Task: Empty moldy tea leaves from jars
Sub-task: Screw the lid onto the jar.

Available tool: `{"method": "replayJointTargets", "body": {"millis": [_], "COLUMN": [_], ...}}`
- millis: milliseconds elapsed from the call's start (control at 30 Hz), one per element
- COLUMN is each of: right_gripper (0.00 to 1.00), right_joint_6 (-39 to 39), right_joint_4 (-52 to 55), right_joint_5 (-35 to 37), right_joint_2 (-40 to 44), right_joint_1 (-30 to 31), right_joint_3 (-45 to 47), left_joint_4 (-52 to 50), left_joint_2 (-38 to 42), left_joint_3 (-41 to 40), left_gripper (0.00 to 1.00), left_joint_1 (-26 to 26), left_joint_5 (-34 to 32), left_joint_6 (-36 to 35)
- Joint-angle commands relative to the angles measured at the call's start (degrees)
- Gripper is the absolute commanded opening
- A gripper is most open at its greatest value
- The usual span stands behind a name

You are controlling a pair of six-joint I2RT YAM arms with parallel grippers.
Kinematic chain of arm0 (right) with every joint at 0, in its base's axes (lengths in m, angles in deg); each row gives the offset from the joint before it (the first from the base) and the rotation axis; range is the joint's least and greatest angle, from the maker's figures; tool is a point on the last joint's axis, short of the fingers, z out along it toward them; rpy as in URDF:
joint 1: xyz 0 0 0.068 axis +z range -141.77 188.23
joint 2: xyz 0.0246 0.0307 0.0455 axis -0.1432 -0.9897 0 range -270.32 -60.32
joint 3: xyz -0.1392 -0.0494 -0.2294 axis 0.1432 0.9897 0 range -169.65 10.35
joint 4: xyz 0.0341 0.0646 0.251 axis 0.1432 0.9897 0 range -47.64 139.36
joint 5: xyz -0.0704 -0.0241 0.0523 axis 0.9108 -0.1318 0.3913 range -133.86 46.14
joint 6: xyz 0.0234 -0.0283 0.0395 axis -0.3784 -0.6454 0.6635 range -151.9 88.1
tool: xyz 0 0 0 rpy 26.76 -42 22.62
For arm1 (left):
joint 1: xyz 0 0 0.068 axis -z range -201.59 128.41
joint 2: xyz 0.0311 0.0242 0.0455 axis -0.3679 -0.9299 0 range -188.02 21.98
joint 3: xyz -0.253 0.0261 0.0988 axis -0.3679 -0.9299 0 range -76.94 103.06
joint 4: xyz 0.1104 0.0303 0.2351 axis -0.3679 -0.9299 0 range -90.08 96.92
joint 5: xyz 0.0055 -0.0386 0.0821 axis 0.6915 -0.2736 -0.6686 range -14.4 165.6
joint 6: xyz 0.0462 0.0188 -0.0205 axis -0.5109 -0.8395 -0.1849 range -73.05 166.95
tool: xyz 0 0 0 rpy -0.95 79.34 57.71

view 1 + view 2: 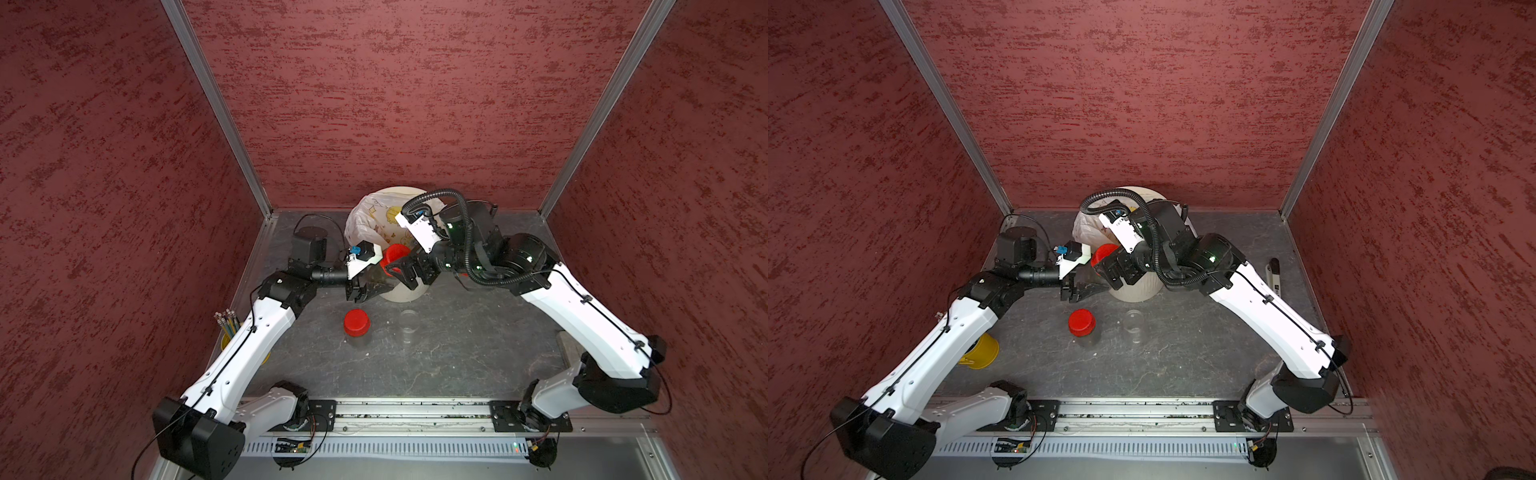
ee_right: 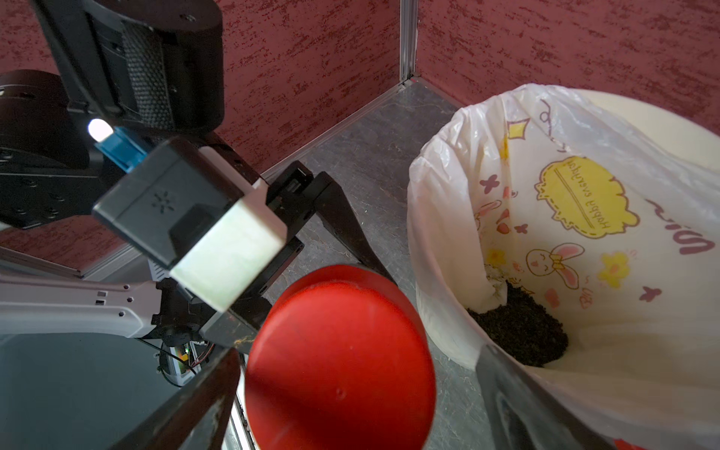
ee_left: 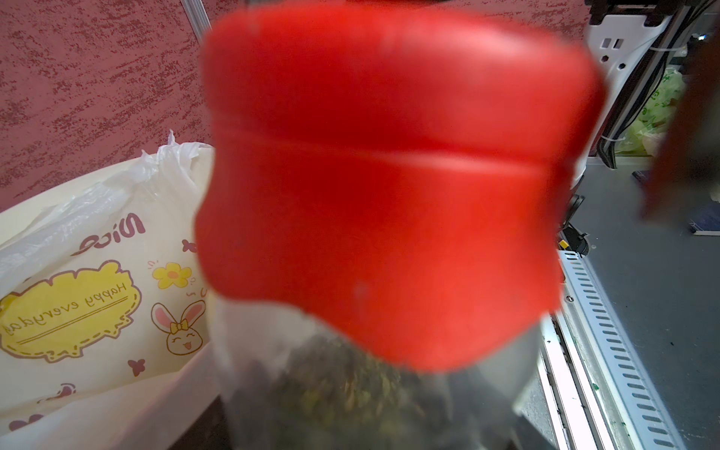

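Note:
My left gripper (image 1: 368,291) is shut on a clear jar (image 1: 380,280), held up in the air in front of the cream bin (image 1: 405,293). Moldy tea leaves (image 3: 343,385) show through its wall, and its red cap (image 1: 395,254) is on. My right gripper (image 2: 350,389) stands open astride that cap (image 2: 339,362): one finger (image 2: 187,405) is close beside it, and the second one (image 2: 514,405) stands apart. A second capped jar (image 1: 357,323) stands on the table. To its right stands an uncapped clear jar (image 1: 409,322) that looks empty.
The bin's white printed bag (image 2: 584,218) has a dark heap of leaves (image 2: 522,331) at the bottom. A yellow cup of pencils (image 1: 226,328) sits under my left forearm. A black-and-white tool (image 1: 1275,278) lies by the right wall.

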Motion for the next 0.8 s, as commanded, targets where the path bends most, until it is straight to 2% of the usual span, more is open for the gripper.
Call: {"method": "replayJointTargets", "body": {"millis": [0, 767], "right_gripper": [0.95, 0.80], "right_joint_6": [4.25, 2.80], "right_joint_4": [0.78, -0.13], "right_joint_5": [4.48, 5.71], "right_joint_2": [1.71, -1.26], "right_joint_1": [1.28, 1.49], "right_joint_3": [0.06, -0.62], "left_joint_4": [0.34, 0.33], "left_joint_2": [1.05, 0.91], "left_joint_3": [1.75, 1.79], "left_gripper": [0.61, 0.62], "left_joint_1": [-0.27, -0.29], "left_joint_5": [0.25, 0.24], "left_joint_6": [0.30, 0.40]}}
